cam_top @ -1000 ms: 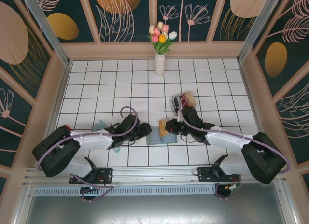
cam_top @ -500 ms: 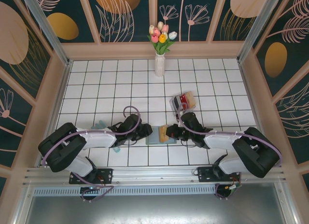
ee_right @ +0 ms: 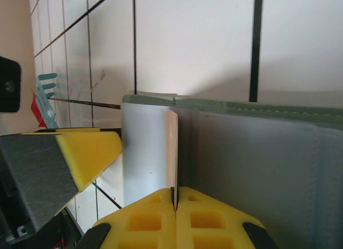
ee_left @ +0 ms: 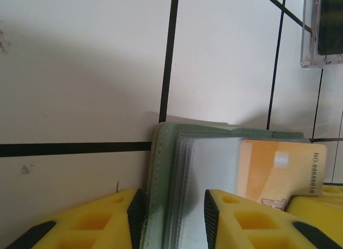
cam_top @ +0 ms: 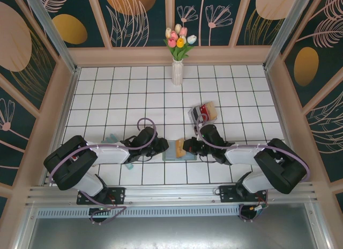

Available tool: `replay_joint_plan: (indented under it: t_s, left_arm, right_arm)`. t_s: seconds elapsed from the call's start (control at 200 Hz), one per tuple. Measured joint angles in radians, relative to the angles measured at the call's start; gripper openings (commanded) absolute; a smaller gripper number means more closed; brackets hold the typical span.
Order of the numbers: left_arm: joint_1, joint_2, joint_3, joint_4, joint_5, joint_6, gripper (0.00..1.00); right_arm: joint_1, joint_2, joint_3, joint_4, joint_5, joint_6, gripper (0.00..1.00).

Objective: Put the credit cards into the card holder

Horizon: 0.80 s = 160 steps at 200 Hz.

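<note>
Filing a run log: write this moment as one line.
left gripper: astride wallet edge | right gripper: shut on card | card: over open wallet

Left arm (cam_top: 104, 152) and right arm (cam_top: 244, 152): white shells, black joints, looping lilac cables (cam_top: 142, 121), yellow fingers (ee_left: 86, 225) with black pads (ee_left: 135, 214).

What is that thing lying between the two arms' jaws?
The grey-green card holder, lying open, with an orange credit card above it, pinched edge-on in the right jaws. The top view shows it.
</note>
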Motion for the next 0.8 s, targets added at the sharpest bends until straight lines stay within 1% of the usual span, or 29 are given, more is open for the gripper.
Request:
replay_joint_plan:
  t_s: [0.225, 0.45, 0.611, 0.801]
  left_arm:
    - [0.000, 0.003, 0.000, 0.004, 0.001, 0.000, 0.36]
    - [0.000, 0.003, -0.001, 0.003, 0.000, -0.003, 0.33]
    - [0.000, 0.004, -0.004, 0.002, -0.005, -0.009, 0.31]
    - [0.000, 0.008, -0.004, 0.003, -0.004, -0.011, 0.30]
  right_arm:
    - [0.011, 0.070, 0.011, 0.089, -0.011, 0.035, 0.01]
    - [0.042, 0.091, 0.036, 0.098, 0.000, 0.065, 0.02]
    - [0.045, 0.088, 0.043, 0.077, 0.012, 0.071, 0.02]
    - [0.045, 0.029, 0.042, -0.010, 0.015, 0.047, 0.02]
